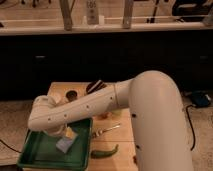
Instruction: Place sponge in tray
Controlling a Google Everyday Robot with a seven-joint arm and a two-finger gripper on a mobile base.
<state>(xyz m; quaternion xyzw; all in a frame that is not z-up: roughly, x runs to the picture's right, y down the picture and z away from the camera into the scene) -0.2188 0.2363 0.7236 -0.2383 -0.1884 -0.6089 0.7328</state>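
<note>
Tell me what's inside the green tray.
A pale blue sponge lies on the floor of the tray, toward its right side. The tool hangs just above it. The arm covers the tray's far end, so anything there is hidden.
</note>
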